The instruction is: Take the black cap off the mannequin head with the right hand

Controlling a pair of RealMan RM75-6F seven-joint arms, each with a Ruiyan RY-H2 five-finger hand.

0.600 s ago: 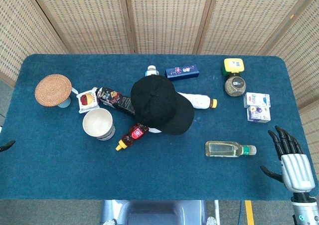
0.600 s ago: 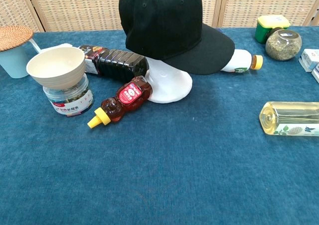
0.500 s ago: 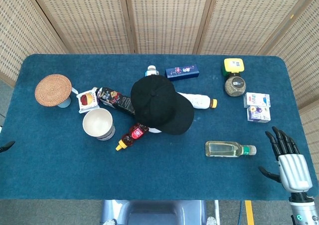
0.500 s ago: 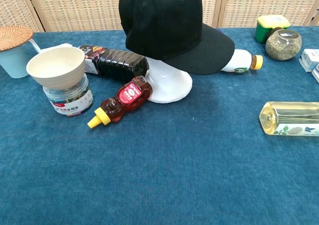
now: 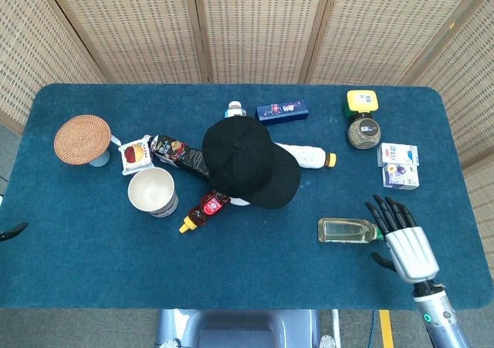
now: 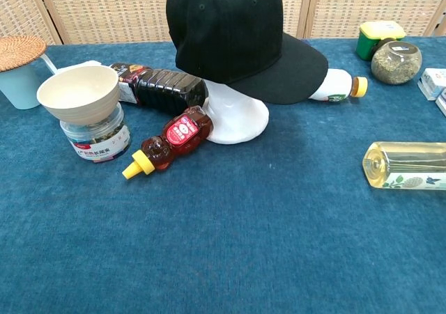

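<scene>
Two views disagree on what they take in: only the head view shows the right hand (image 5: 407, 244), low at the near right of the table (image 5: 93, 271), fingers spread wide and holding nothing, its fingertips (image 5: 384, 204) over the cap end of the clear bottle (image 5: 349, 230) lying on its side. The chest view misses that hand but shows the same clear bottle (image 6: 406, 165) at its right edge. At the far left edge of the head view, a dark tip of the left hand (image 5: 11, 231) peeks in; whether it is spread or closed I cannot tell.

Farther in, the red squeeze bottle (image 6: 169, 140) lies against the white mannequin base (image 6: 237, 120), with a cream bowl (image 6: 77, 94) stacked on a jar (image 6: 91, 138) to the left. The mannequin base is plain in the chest view and almost hidden from above.

On the mannequin near the table's middle sits the black cap (image 5: 248, 161), its long axis running from the crown at far left to the brim at near right, toward the robot's right side.

Compared with half a second ago, the right hand has come leftward and inward from the table's right edge to the clear bottle; the cap has not shifted.
</scene>
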